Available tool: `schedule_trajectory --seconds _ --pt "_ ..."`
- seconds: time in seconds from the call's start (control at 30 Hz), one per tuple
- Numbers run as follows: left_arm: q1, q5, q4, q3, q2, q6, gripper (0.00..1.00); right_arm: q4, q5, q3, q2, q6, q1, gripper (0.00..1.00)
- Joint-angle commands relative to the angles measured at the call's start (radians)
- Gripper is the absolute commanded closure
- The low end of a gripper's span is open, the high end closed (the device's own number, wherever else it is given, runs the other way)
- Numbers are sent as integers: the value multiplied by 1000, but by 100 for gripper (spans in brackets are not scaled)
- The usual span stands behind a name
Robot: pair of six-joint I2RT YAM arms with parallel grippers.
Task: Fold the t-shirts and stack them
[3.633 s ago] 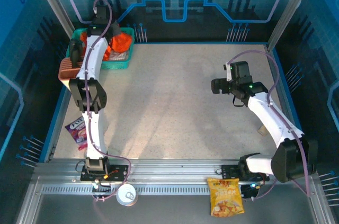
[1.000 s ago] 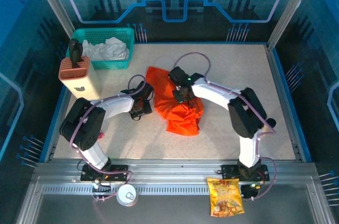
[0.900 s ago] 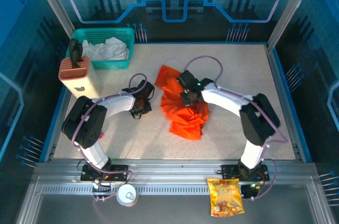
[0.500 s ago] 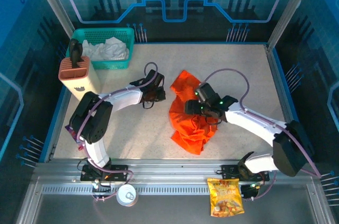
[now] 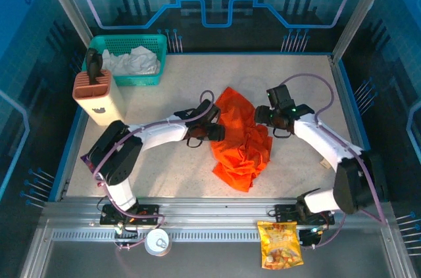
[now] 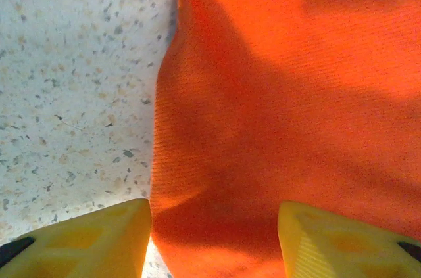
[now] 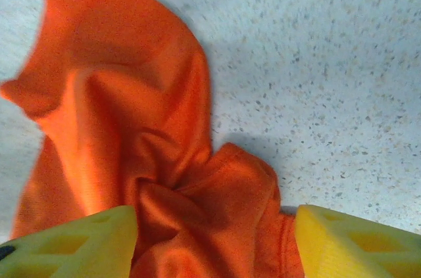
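- t-shirt (image 6: 296, 94) runs off three edges of the left wrist view
- purple packet (image 5: 86, 158) mostly tucked behind the left arm (image 5: 113, 156), can't read it

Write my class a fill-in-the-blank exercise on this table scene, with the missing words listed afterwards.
1. The crumpled short-sleeved cloth t-shirt on the speckled table is bright ___.
2. The teal mesh basket holds crumpled cloth coloured ___.
3. The left gripper and right gripper both have fingers coloured ___.
4. The orange-yellow snack bag lies beside the base of the ___ arm.

Missing words: orange; white; yellow; right.
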Motion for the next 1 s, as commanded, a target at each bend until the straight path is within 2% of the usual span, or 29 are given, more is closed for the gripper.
schedule_trajectory --seconds 0.0,0.1,0.2,0.27,0.33,0.37,0.43,0.53,0.8,0.97 --pt "4 -11 9 25 58 -19 47 17 -37 -4 93 -27 -15 37" --pt "3 -1 17 55 105 -24 48 41 -38 7 197 -12 -15 39" --pt "2 12 29 68 134 -33 57 77 -50 6 284 11 -15 46" --pt "3 15 32 72 142 -35 73 77 -30 18 319 11 -5 61" --pt "3 6 30 71 139 -33 95 61 -10 34 317 7 -1 83" --pt "2 -3 26 72 134 -32 100 55 -10 37 306 6 -5 90" --pt "2 -41 11 66 109 -21 100 29 17 50 260 -2 -6 100" --pt "8 -134 -38 67 56 8 100 -37 98 72 168 -28 -12 100" --pt "64 -277 -139 124 -64 106 100 -181 306 99 -60 -106 -91 100" --pt "89 -313 -166 253 -25 199 100 -199 324 65 -111 -111 -202 100"
